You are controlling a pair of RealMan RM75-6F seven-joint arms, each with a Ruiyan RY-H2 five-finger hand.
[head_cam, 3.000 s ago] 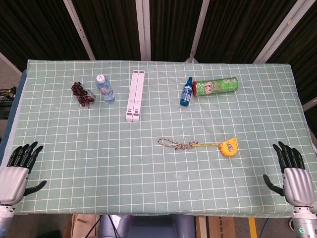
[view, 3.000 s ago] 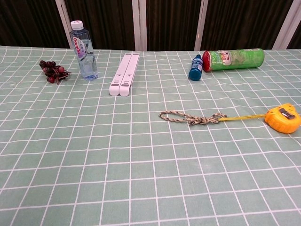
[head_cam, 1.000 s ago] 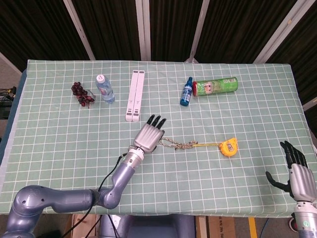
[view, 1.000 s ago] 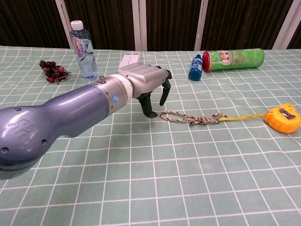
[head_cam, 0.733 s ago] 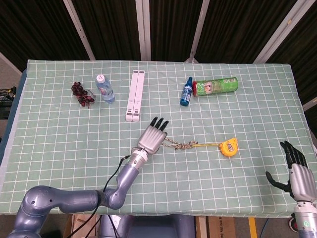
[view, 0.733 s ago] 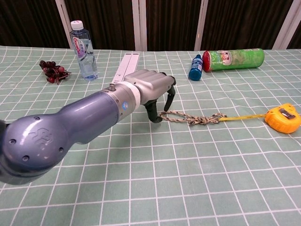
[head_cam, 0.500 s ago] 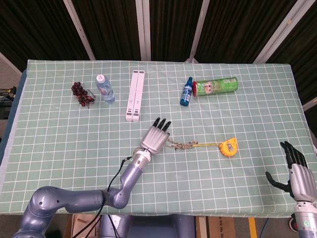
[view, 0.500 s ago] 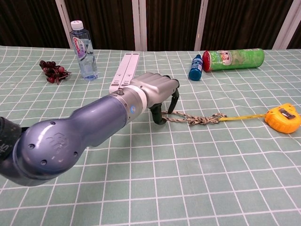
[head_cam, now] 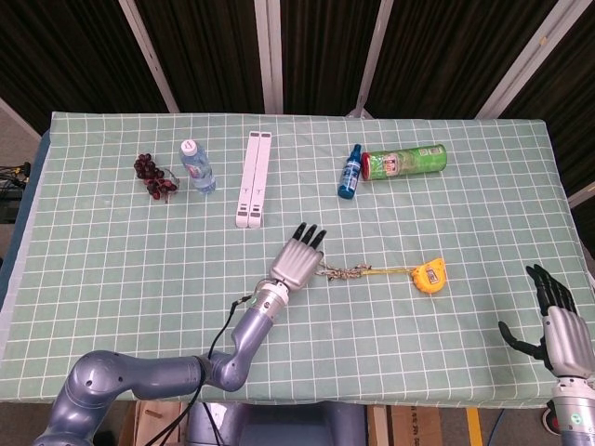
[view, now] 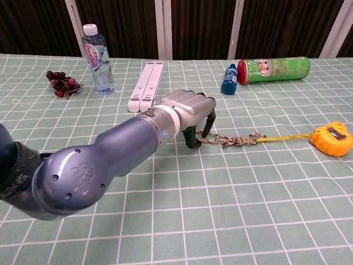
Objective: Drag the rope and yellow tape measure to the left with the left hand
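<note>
One rope lies mid-table, its right end meeting the pulled-out blade of one yellow tape measure, which sits at 3 o'clock from it. Left hand is over the rope's left end, palm down, fingers curled downward with tips at the rope (loop end is hidden under the hand, so can't tell if it's actually gripped). Right hand is at the table's 4 o'clock corner, fingers spread, holding nothing. Elsewhere on the green checked table: one white folded stand at 12, one blue spray bottle and one green can lying on its side at 1, one water bottle and one grape bunch at 10.
</note>
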